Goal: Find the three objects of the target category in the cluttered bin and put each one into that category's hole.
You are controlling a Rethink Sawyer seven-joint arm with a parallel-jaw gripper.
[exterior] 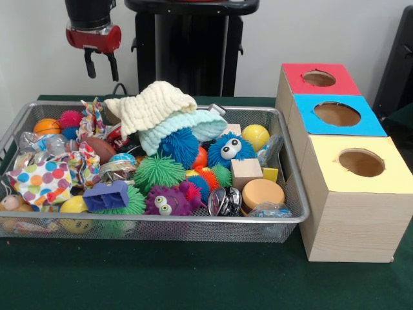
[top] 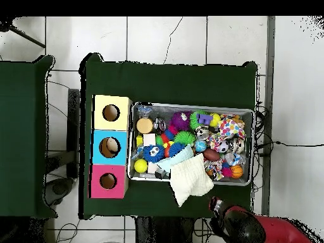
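The silver wire-mesh bin (exterior: 193,220) sits on the green table, packed with toys; it also shows in the overhead view (top: 190,106). A cream knitted cloth (exterior: 151,103) lies over a pale blue one (exterior: 187,126) at the bin's far side. Spiky balls show in blue with eyes (exterior: 229,150), green (exterior: 158,171) and purple with eyes (exterior: 166,201). A wooden cube (exterior: 246,172) and a tan disc (exterior: 262,192) lie nearby. Three wooden boxes with holes stand beside the bin, topped red (exterior: 321,79), blue (exterior: 337,115) and yellow (exterior: 361,163). My gripper (exterior: 101,66) hangs open and empty beyond the bin's far rim, left of centre.
A polka-dot cloth (exterior: 42,181), a purple block (exterior: 106,196), a small orange ball (exterior: 46,126) and a yellow ball (exterior: 255,135) also lie in the bin. The robot's black pedestal (exterior: 190,45) stands behind the table. In the overhead view the cream cloth (top: 191,179) overhangs the bin's rim.
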